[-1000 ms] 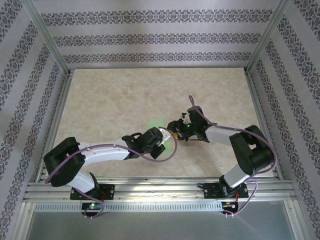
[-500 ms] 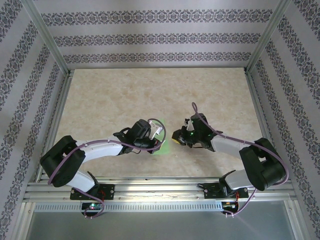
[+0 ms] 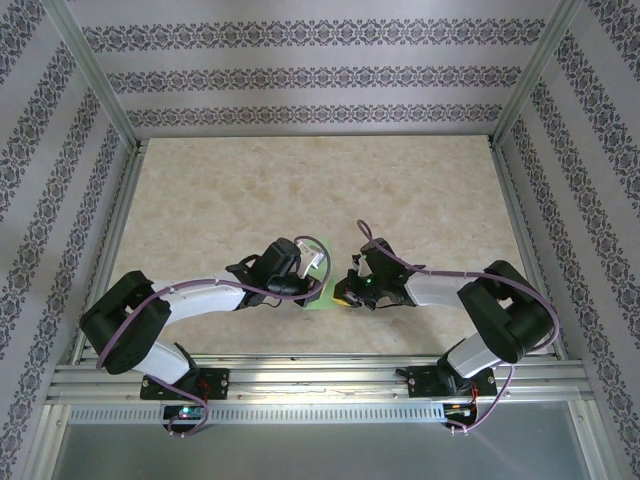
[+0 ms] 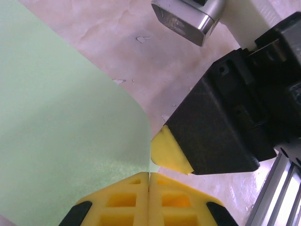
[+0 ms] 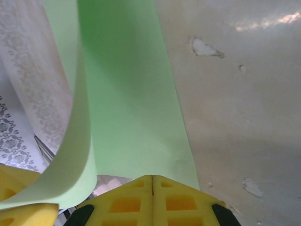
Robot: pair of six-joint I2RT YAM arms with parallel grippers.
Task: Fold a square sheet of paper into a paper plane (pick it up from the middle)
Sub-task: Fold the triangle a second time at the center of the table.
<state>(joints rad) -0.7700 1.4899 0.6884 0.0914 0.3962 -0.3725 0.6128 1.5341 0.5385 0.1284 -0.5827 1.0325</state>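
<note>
Near the front edge of the table (image 3: 250, 190), my left claw (image 4: 149, 178) is pinched shut on a rounded corner of the square sheet of paper (image 4: 61, 141). My right claw (image 5: 153, 180), just to its right, is clamped tight on the same pale green sheet. The paper curls upward between the two, one flap bowing over; beyond it the marbled tabletop runs to the patterned far wall (image 3: 320, 75).

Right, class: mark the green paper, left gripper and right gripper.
green paper (image 5: 131, 94): right wrist view, flat middle.
left gripper (image 4: 149, 175): left wrist view, fingertip seam.
right gripper (image 5: 153, 178): right wrist view, fingertip seam.
</note>
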